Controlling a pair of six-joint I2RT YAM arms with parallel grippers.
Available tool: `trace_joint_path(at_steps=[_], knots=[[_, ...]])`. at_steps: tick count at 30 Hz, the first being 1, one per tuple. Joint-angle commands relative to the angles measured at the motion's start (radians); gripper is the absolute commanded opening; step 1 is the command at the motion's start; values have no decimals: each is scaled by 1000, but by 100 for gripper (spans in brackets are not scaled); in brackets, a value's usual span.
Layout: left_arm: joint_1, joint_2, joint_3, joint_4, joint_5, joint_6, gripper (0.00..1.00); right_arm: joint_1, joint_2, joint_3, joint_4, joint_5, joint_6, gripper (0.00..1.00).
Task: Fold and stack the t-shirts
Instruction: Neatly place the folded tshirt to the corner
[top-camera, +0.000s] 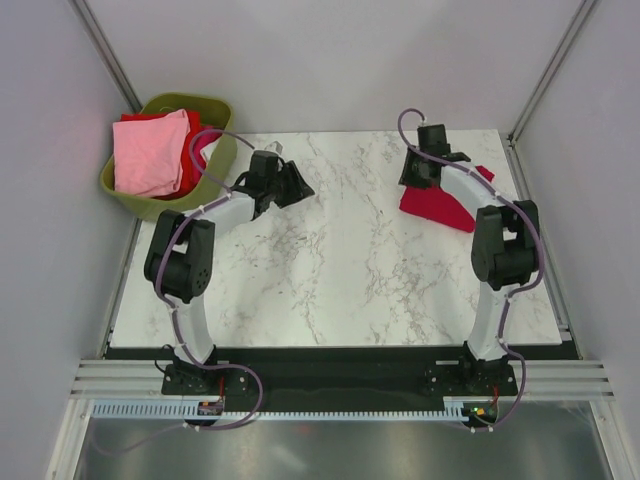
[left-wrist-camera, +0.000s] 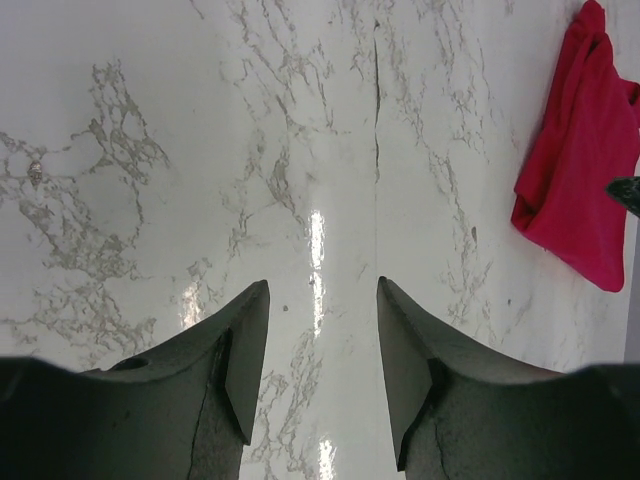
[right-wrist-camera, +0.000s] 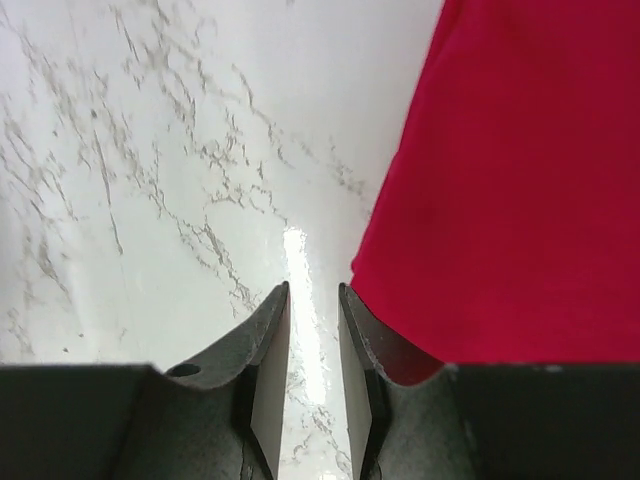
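Crimson t-shirt, partly hidden beneath the extended right arm; right gripper narrowly parted beside it, left gripper half-open, both empty.

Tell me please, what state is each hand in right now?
Left hand: open, holding nothing.
Right hand: barely open, holding nothing, beside the red t-shirt.

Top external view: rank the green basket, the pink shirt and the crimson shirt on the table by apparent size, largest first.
1. green basket
2. pink shirt
3. crimson shirt, though the right arm hides part of it, so second and third are unsure.
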Motion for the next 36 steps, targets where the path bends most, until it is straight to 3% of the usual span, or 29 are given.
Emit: trace_joint_path(at_steps=[1, 9, 16, 27, 36], knots=[[-5, -72, -18, 36, -48, 64, 54, 19, 69, 83, -16, 71, 0, 33], [-6, -101, -35, 28, -59, 78, 54, 73, 242, 224, -108, 172, -31, 26], [-6, -118, -43, 13, -62, 82, 54, 91, 245, 226, -206, 284, -37, 23], [-6, -144, -53, -12, -71, 98, 54, 87, 126, 92, -272, 418, -43, 23], [-6, -190, -81, -48, -108, 128, 54, 79, 25, 19, -229, 389, -62, 23]])
